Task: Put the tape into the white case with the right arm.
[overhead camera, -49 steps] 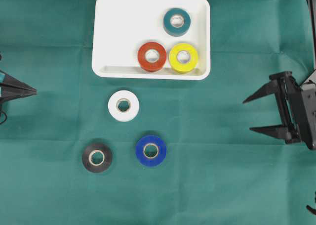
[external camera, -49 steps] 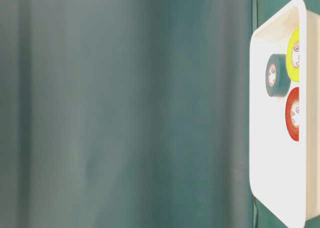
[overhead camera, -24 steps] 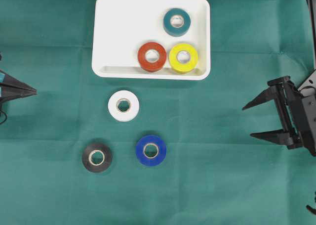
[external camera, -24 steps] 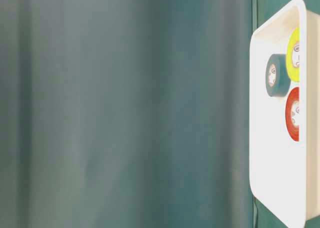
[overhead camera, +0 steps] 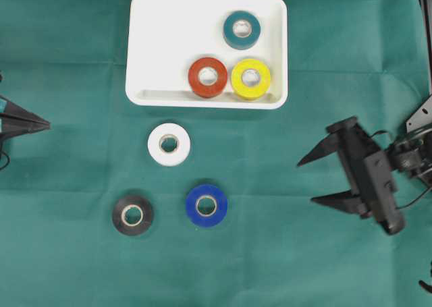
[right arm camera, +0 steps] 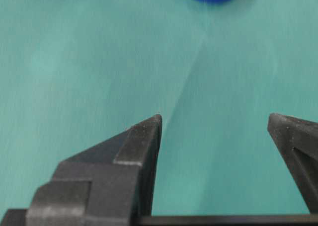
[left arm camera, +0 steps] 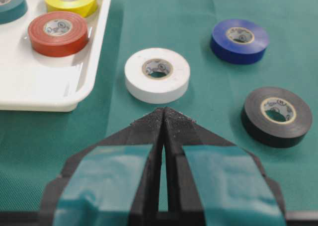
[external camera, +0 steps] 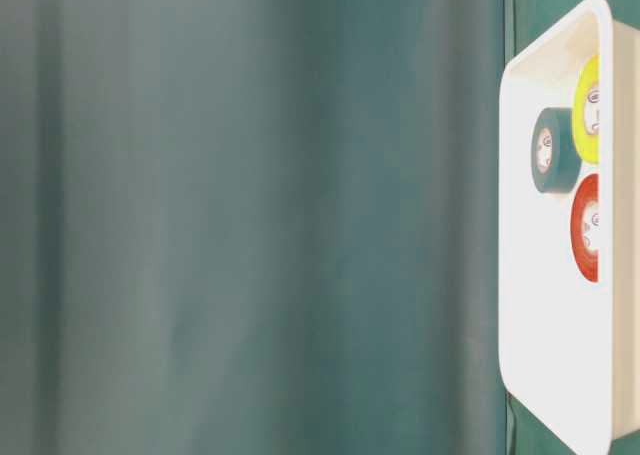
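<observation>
white case (overhead camera: 155,64): set on the green cloth (overhead camera: 81,266) near its far edge, a little left of centre in the overhead view; long side runs left-right.
in the case: teal roll (overhead camera: 241,30) lies near the far right corner; red roll (overhead camera: 208,77) and yellow roll (overhead camera: 250,78) lie side by side against the near rim, edges touching or almost touching. All three lie flat.
white roll (overhead camera: 169,144): flat on the cloth, just outside the case's near rim, below its left half.
blue roll (overhead camera: 206,205): flat on the cloth, nearer the front edge than the white roll, slightly to its right.
black roll (overhead camera: 132,214): flat on the cloth, left of the blue roll, apart from it.
right gripper (overhead camera: 312,181): seen on the right side of the cloth, fingers spread wide, pointed toward the rolls; nothing is held. The blue roll is well apart from the tips; in the right wrist view only its edge is seen at the top.
left gripper (overhead camera: 46,124): at the left edge of the cloth, fingers pressed together to a point, nothing between them. Light-blue bands are seen on it in the left wrist view.
table-level view: only the case and its three rolls are seen, at the right edge.
</observation>
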{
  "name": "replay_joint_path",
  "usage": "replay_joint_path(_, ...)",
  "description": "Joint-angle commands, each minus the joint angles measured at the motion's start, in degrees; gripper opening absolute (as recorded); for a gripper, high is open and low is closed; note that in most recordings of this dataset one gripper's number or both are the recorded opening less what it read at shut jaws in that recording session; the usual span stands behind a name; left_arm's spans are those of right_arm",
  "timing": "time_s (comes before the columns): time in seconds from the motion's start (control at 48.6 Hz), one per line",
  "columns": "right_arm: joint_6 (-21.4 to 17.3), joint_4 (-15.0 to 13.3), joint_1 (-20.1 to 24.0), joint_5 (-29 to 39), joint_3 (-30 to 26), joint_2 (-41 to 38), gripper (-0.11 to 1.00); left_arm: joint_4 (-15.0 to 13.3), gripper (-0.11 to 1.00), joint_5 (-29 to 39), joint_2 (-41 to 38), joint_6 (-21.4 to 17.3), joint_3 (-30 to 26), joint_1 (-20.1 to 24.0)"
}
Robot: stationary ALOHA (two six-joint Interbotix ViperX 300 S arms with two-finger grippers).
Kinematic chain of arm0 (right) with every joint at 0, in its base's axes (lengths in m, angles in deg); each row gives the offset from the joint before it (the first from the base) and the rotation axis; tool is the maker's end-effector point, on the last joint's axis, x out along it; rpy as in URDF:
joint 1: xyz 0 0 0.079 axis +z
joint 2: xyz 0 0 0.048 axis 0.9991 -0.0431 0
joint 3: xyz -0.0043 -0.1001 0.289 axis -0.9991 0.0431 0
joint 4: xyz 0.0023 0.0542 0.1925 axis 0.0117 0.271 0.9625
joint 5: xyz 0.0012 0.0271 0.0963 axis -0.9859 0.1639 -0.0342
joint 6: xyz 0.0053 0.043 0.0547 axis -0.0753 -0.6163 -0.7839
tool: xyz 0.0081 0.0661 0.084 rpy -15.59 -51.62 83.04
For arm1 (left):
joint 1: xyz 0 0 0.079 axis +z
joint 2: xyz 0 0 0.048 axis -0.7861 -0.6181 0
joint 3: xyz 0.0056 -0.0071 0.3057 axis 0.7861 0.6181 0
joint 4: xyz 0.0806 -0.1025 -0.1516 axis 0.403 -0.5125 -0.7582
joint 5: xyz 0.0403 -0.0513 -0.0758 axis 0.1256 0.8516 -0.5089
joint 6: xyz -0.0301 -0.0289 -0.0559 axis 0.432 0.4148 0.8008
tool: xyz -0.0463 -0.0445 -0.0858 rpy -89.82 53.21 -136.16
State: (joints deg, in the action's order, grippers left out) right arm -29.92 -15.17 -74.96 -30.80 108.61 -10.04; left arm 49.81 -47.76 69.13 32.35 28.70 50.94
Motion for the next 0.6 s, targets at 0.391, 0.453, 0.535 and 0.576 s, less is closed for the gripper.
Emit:
replay_joint_path(0.391,-0.62,-2.02,2.29,-1.05,-17.84,-17.67,0.59,0.0,0.01,-0.53,-0.44,-0.09,-0.62,0.18)
replay_joint_path(0.453,-0.62,-2.02,2.46,-1.05,-19.6,-19.25,0.59,0.0,0.01,-0.62,-0.44,-0.09,-0.53,0.18)
replay_joint_path(0.535,-0.62,-2.02,2.81,-1.05,-21.71,-21.09,0.59,0.0,0.01,-0.7,-0.44,-0.09,-0.53,0.18)
replay_joint_path(0.576,-0.62,-2.02,2.9,-1.05,-22.76,-22.06,0.59,0.0,0.01,-0.79,-0.44,-0.09,-0.44,0.18)
